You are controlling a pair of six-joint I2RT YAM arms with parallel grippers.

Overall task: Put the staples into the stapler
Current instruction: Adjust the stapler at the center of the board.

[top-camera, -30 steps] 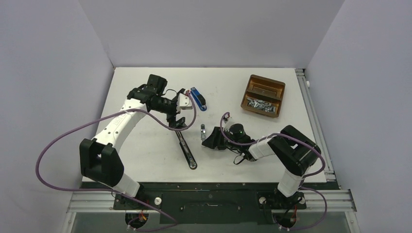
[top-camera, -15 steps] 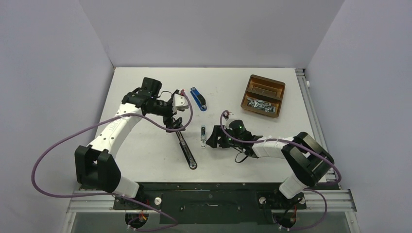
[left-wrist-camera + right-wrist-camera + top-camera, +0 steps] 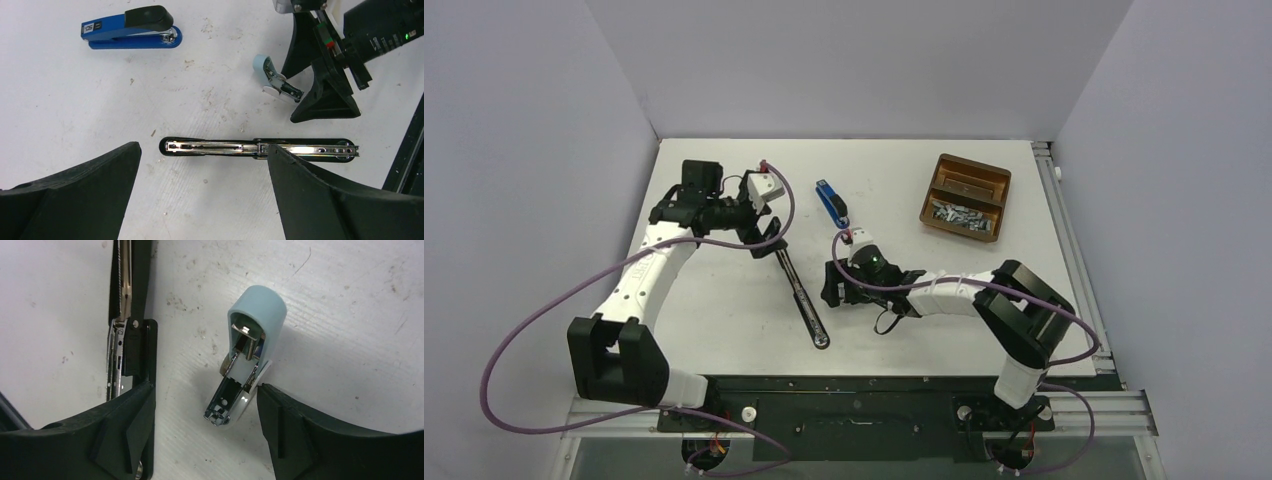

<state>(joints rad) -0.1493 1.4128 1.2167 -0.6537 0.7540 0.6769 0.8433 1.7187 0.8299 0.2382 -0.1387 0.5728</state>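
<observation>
A black stapler (image 3: 300, 148) lies folded open flat, its metal channel facing up. My left gripper (image 3: 203, 150) hovers open above its tip end, holding nothing. A small light-blue stapler (image 3: 255, 315) lies open on the table, its metal front end between the fingers of my right gripper (image 3: 204, 387). That gripper is open; its right finger (image 3: 280, 410) sits against the stapler's white base and the left finger is apart from it. The staples (image 3: 959, 213) lie as a silver pile in the near compartment of the brown tray (image 3: 944, 168) at the back right.
A blue-and-black stapler (image 3: 832, 203) lies shut behind both grippers, also in the left wrist view (image 3: 131, 27). The black stapler (image 3: 802, 300) runs diagonally toward the table's near edge. My right gripper (image 3: 839, 285) sits just right of it, my left gripper (image 3: 769, 240) at its far end.
My right gripper has slid left over the light-blue stapler and its jaws have widened. My left arm has drawn back to the left, away from the black stapler.
</observation>
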